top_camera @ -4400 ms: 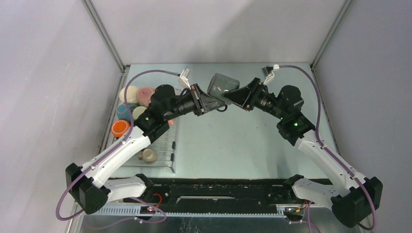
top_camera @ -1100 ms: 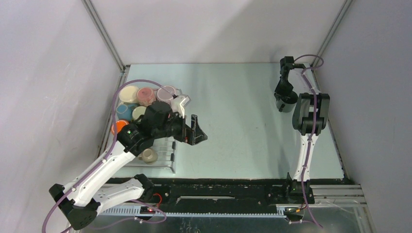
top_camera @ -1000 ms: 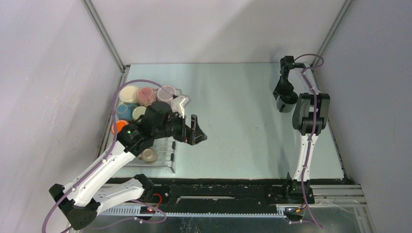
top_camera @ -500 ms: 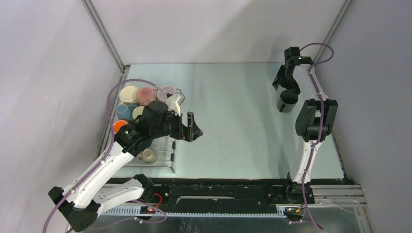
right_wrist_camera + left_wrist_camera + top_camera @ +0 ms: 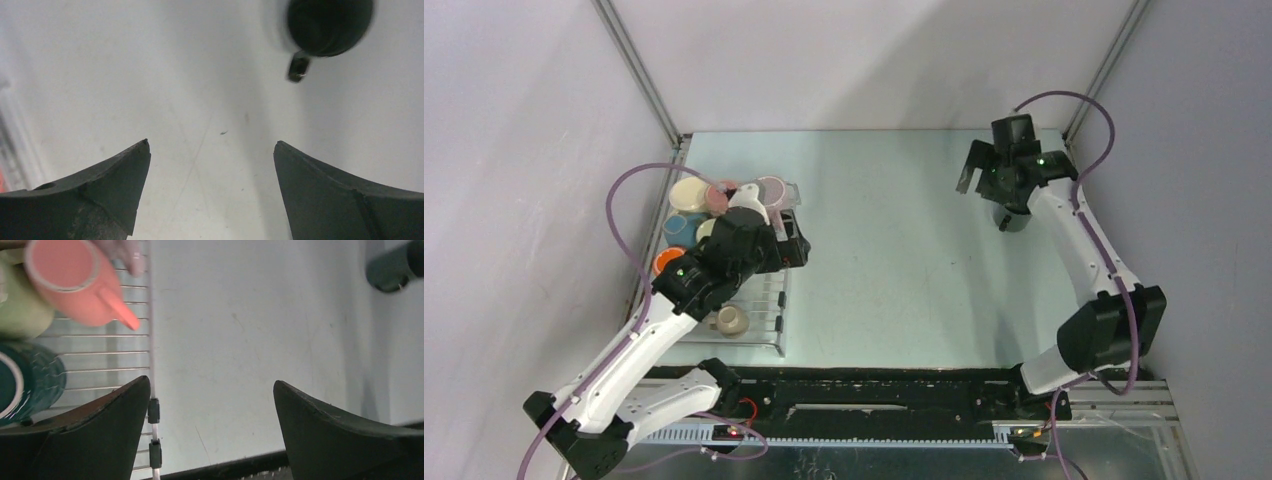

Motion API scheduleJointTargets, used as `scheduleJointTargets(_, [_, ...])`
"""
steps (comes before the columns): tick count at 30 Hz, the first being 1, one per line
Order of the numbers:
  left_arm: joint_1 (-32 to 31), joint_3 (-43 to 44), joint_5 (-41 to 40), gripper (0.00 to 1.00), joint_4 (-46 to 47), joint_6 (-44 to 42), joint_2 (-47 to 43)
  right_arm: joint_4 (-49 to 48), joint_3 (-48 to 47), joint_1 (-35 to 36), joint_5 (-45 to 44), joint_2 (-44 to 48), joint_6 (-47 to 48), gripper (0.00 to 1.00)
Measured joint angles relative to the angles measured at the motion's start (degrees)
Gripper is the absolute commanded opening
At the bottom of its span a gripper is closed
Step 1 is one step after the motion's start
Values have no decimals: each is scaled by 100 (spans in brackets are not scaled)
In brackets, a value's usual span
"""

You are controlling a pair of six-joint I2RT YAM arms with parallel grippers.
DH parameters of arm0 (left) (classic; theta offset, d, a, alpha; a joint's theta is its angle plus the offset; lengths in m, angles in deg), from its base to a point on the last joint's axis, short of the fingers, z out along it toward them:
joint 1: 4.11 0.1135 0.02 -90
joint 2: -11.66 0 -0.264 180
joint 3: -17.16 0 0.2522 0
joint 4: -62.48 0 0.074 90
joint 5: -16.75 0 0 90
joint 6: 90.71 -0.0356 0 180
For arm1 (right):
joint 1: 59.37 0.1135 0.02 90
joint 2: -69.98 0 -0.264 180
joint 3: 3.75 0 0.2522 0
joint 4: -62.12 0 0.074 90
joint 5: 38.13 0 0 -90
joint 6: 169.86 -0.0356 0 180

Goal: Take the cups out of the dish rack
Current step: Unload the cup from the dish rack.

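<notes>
Dark grey mug [image 5: 330, 25] standing on end, handle toward wide-apart right hand [image 5: 211, 144], left hand [image 5: 211, 380] wide apart

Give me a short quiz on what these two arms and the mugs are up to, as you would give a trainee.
1. True or false: the right fingers hold the dark grey mug.
2. The left fingers are spread open above: A) the side edge of the dish rack; B) the dark grey mug; C) the far right corner.
3. What colour is the lone mug at the rack's near end?

Key:
1. False. It stands on the table, apart from the open fingers.
2. A.
3. Cream.
</notes>
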Motion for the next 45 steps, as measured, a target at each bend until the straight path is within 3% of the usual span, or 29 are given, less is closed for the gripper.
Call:
scheduleJointTargets(5, [22, -4, -1161, 97, -114, 973, 295, -393, 721, 789, 339, 551, 11, 100])
scheduleJointTargets(12, [24, 9, -2269, 88, -435, 2339, 1408, -800, 1451, 1792, 529, 1106, -9, 100])
scheduleJointTargets(19, [42, 136, -3110, 76, -874, 3357, 2280, -914, 1912, 2146, 527, 1589, -57, 99])
scheduleJointTargets(30, [396, 385, -3353, 64, -769, 3687, 3311, -879, 2162, 2232, 463, 2179, -96, 99])
scheduleJointTargets(45, [647, 385, -3029, 50, 0, 3637, 3838, -879, 2494, 2457, 343, 2258, -188, 99])
